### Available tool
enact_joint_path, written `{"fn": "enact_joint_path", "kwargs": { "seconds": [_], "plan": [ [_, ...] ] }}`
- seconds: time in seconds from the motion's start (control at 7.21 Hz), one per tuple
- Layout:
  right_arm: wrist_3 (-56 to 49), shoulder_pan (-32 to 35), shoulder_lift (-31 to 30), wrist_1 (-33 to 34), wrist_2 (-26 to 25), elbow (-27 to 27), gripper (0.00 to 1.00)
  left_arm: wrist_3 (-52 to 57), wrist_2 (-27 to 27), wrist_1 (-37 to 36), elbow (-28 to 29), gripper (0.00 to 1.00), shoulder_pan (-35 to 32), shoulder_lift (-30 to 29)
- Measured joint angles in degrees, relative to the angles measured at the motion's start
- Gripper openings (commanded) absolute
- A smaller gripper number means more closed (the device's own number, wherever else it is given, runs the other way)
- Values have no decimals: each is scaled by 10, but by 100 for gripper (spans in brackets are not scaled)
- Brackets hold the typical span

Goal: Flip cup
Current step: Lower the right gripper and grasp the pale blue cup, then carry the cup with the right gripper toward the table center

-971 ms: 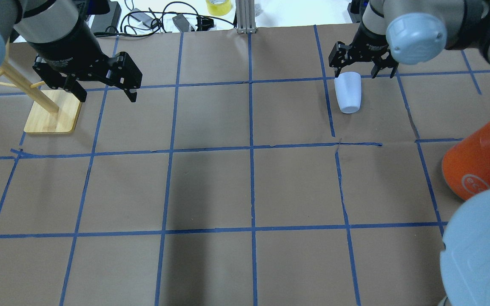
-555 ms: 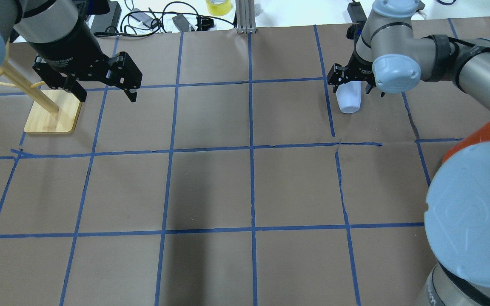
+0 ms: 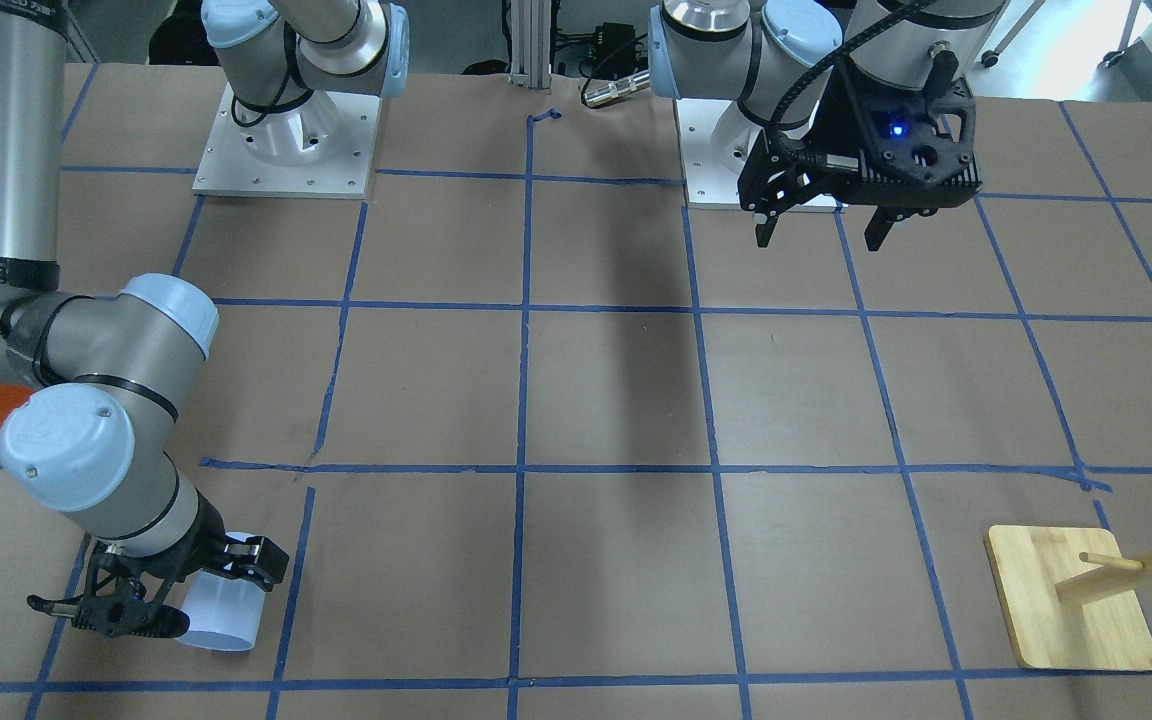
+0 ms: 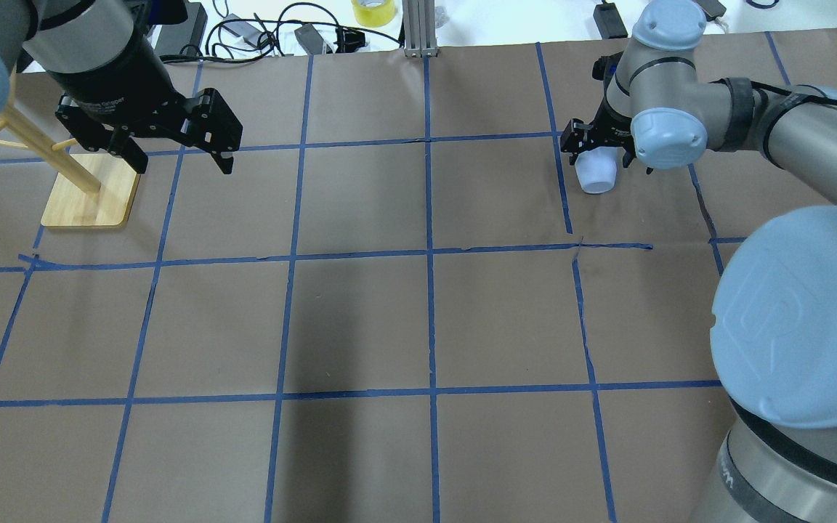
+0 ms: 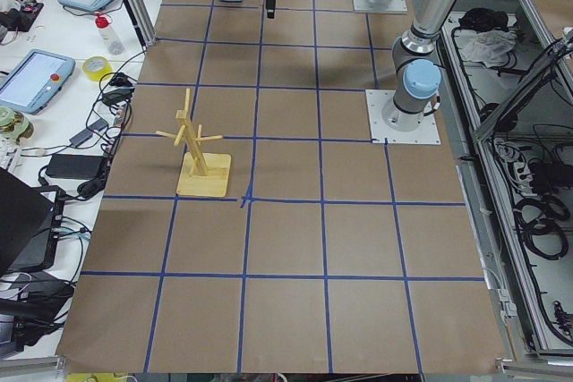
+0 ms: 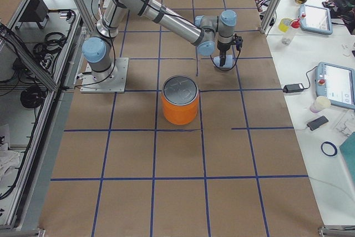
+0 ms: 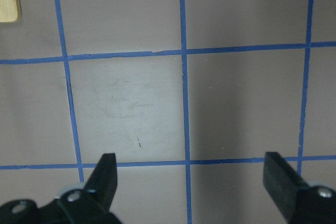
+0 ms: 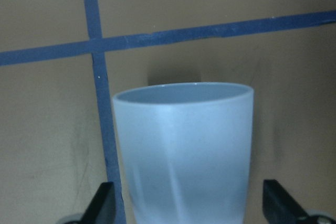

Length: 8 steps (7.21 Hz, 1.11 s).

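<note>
My right gripper point(image 8: 189, 195) is spread around the cup point(image 4: 596, 176), one finger on each side of its tapered wall. A sliver of counter point(image 4: 360, 319) shows in both gaps, so I'm not pinching anything yet. As best I can judge, the cup lies on its side at the far right of the counter, just beside a blue tape line point(image 8: 100, 145), with its mouth pointing away from my base. The step in hand looks like the closing grasp. I want to be centred first, so that both fingers meet the wall together and neither one rolls the cup aside. The wall is smooth and tapered and could slip toward its narrow end, so I should squeeze firmly but gently. Then I should lift clear before turning my wrist, so the rim doesn't drag. My left gripper point(image 7: 191, 163) hangs spread and empty high above the counter, well apart from all this.
</note>
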<state>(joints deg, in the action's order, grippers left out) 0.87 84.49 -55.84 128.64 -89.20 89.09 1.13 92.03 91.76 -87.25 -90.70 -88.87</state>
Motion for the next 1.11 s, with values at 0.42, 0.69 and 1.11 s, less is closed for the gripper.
{"fn": "enact_joint_path", "kwargs": {
  "seconds": [0.42,0.69,1.11],
  "plan": [
    [0,0,18,5,2,-16,74,0,0,0,0,100,0,0],
    [0,0,18,5,4,-18,71,0,0,0,0,100,0,0],
    [-33,1,-7,-21,14,-31,71,0,0,0,0,100,0,0]
  ]
}}
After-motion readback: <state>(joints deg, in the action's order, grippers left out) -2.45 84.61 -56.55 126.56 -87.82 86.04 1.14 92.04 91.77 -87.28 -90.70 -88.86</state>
